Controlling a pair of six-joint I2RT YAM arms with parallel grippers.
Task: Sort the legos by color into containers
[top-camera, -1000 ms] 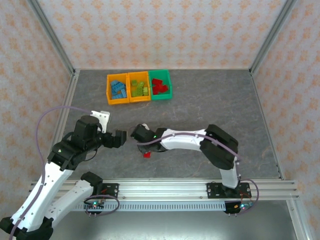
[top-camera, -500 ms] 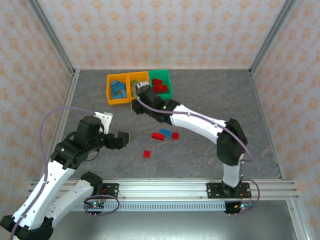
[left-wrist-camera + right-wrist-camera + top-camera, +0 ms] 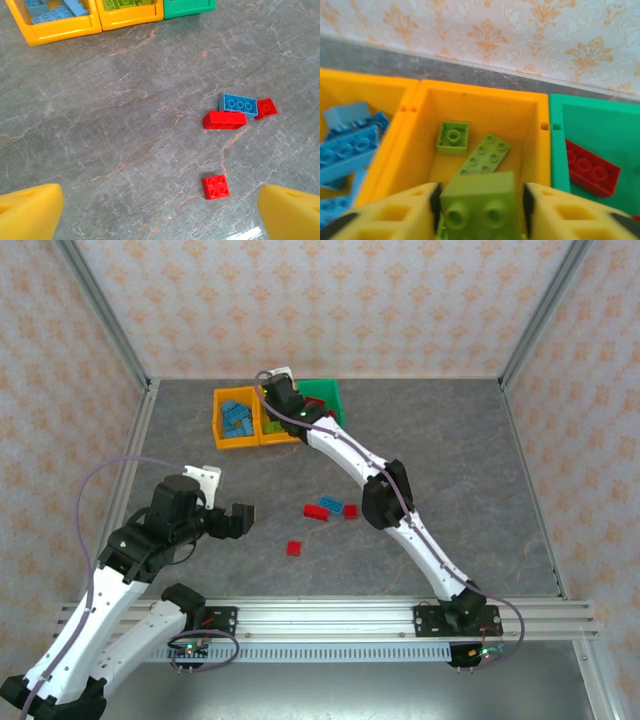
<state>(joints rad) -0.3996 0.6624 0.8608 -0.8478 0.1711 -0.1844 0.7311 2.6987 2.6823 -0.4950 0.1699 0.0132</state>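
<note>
The lime green brick sits between the fingers of my right gripper, above the middle orange-yellow bin. I cannot tell whether it is clamped or released. Bin walls stand close left and right. A second ago this arm was over mid-table. My left gripper hangs wide open and empty over the grey marbled table, near the loose red bricks. Patterned walls enclose the area.

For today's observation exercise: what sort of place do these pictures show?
Likely a robot test cell: left arm and right arm bolted to a metal rail, wallpapered panels boxing in the table.
</note>
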